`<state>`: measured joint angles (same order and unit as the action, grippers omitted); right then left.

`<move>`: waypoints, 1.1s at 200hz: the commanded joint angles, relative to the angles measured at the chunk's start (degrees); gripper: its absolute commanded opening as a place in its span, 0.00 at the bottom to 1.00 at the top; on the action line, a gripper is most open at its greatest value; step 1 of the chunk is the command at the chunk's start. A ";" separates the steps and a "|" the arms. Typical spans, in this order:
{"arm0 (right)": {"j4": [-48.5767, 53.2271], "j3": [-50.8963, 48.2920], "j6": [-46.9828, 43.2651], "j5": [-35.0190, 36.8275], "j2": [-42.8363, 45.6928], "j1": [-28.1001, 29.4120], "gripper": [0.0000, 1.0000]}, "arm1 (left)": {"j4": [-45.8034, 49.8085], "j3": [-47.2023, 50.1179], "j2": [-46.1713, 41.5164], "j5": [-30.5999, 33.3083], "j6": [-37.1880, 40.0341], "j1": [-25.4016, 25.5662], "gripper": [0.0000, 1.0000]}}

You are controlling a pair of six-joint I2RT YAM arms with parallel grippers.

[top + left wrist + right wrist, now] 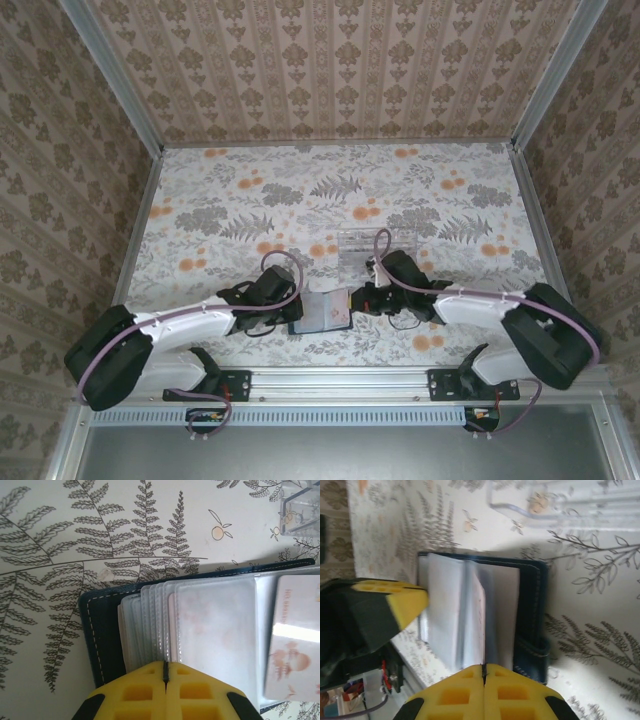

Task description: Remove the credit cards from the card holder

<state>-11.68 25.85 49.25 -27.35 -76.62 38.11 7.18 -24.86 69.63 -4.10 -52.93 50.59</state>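
Yellow-padded left gripper (288, 312), lower centre-left of the overhead view: jaws closed, pads together over the fanned plastic sleeves (150, 625). Dark navy card holder (322, 313) lies open on the floral table (250, 200), low at centre, between both grippers. A pinkish credit card (295, 640) is held up over its right half. Right gripper (352, 300): jaws closed on the credit card's edge. Clear tray (360, 243) lies just above.

The card holder (322, 313) lies on the table (250, 190), tray (362, 245) behind it.
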 commanded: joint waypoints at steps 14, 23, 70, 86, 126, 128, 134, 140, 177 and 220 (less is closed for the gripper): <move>10.91 1.59 -4.58 1.61 9.48 -0.56 0.00 | 6.63 -0.57 -0.82 2.84 0.54 -0.14 0.00; 13.34 2.58 -5.73 2.02 11.64 -0.58 0.00 | 7.03 -1.00 -1.17 2.88 0.71 -0.29 0.00; 26.44 9.17 -12.77 3.99 18.44 -1.35 0.00 | 9.24 -4.24 -3.95 3.41 2.62 -0.66 0.13; 29.37 11.38 -14.73 4.51 19.33 -1.62 0.00 | 10.07 -5.14 -5.53 3.72 3.07 -0.82 0.23; 39.18 18.47 -22.35 10.36 19.08 -1.81 0.00 | 11.57 -5.72 -11.96 5.39 4.02 -1.36 0.68; 39.56 18.87 -22.71 10.60 18.99 -1.81 0.00 | 11.61 -5.72 -12.36 5.59 4.11 -1.43 0.70; 40.67 19.87 -23.61 11.47 18.77 -1.79 0.00 | 11.87 -5.72 -13.54 6.07 4.43 -1.60 0.76; 41.72 20.92 -24.45 12.31 18.62 -1.72 0.00 | 12.26 -5.81 -14.67 6.58 4.62 -1.63 0.81; 47.84 26.29 -30.65 18.79 17.58 -1.59 0.00 | 13.22 -5.02 -20.73 8.22 5.88 -2.96 0.97; 54.43 31.70 -45.91 30.92 15.55 1.02 0.00 | 14.70 -5.81 -24.88 7.29 9.12 -4.14 0.98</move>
<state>36.07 54.13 15.03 -6.04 -60.18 37.41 19.62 -29.02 46.78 2.83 -46.96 47.00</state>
